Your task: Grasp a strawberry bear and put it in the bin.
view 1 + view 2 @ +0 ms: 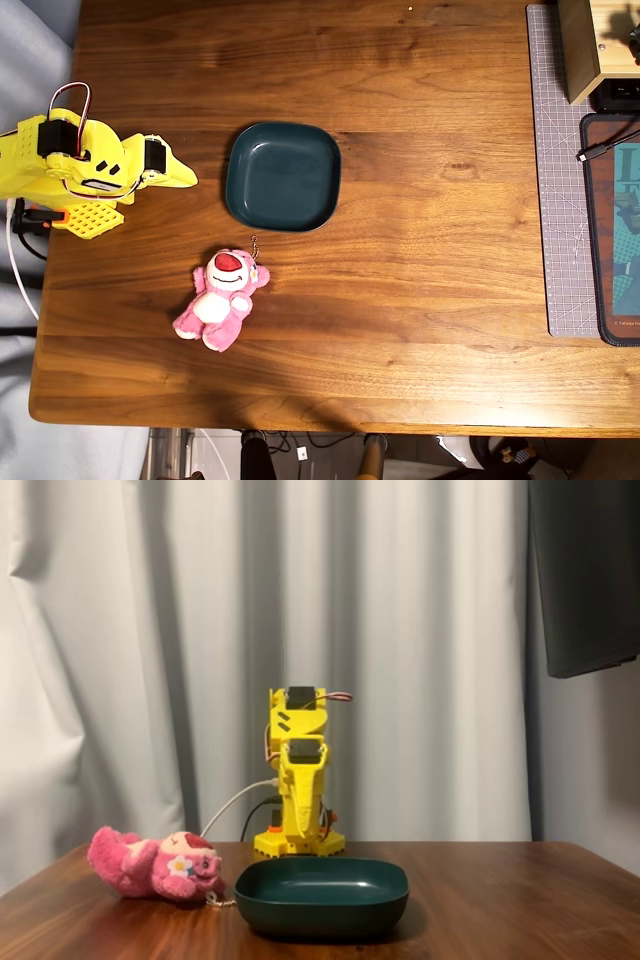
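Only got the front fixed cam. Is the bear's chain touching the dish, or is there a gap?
Observer: Narrow gap. The overhead view shows the chain ending just short of the dish.
Operator: Bear's pose?
Observer: The bear lies on its back, face up, head toward the dish.
Operator: Pincer?
Observer: In the overhead view the pincer sits left of the dish, apart from it, tip aimed at it. It looks shut and holds nothing.

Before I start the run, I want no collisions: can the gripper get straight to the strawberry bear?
Probably yes. In the overhead view the strawberry bear lies alone on bare wood, apart from the bin, and nothing sits between it and the folded gripper.
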